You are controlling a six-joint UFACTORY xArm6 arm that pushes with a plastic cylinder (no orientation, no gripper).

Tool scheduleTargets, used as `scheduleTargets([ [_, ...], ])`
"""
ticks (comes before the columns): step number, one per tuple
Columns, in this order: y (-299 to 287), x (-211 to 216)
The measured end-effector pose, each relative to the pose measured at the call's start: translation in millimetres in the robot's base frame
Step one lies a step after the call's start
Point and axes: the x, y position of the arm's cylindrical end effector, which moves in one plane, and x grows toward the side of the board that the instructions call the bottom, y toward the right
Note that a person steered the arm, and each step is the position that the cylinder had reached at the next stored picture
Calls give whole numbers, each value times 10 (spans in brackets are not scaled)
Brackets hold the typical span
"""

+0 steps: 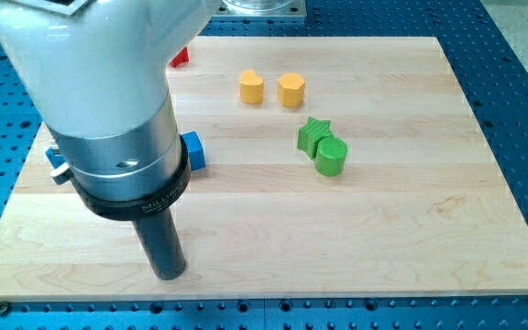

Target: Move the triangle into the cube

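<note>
My tip [170,272], the lower end of the straight dark rod that serves as end effector, has nothing to open or close and holds nothing; it rests on the pale wooden tabletop [411,211] near the view's bottom left, well apart from every block. The task's pieces are hard to place: a blue block [193,150], shape unclear, pokes out on the view's right of the arm's grey housing [122,137], another blue piece [55,160] shows at its left, and a red block [181,57] peeks out near the top edge. Which is the triangle and which the cube I cannot tell, since the housing hides most of each. The main risk, as I judge it, is pushing blind: a stroke begun off-centre could spin the triangle aside or slide it off the near edge. Two yellow blocks [251,87] [291,90] sit side by side toward the top, and a green star-shaped block [314,134] touches a green rounded block [332,156] mid-board; they could obstruct a wide sweep.
</note>
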Motion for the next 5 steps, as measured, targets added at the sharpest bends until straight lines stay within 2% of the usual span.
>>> scheduleTargets([
  [1, 1, 0],
  [2, -339, 24],
  [3, -921, 174],
  [4, -1379, -568],
  [5, -2014, -990],
])
